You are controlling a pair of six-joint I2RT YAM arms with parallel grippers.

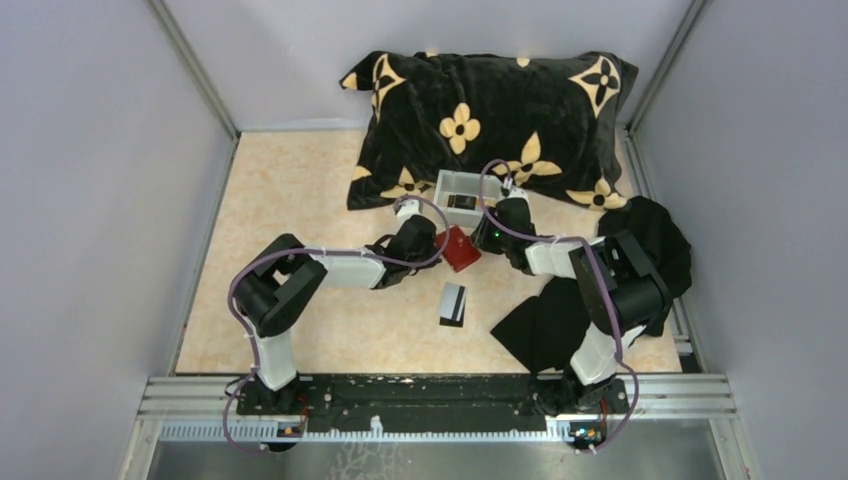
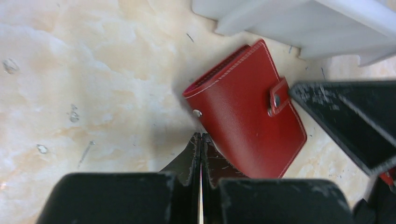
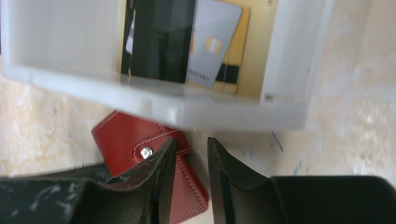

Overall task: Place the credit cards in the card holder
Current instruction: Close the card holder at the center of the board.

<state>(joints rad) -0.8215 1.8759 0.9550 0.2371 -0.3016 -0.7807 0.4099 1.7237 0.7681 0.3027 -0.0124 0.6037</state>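
While the card holder is lying shut near of the white tray, I am holding my left gripper closed and empty beside it and my right gripper half open, empty, at its strap, credit cards in the tray and two overlapping cards nearer all awaiting loading.

The pale marbled table carries a black flowered pillow, a white tray, the red card holder, two overlapping credit cards and a black cloth.
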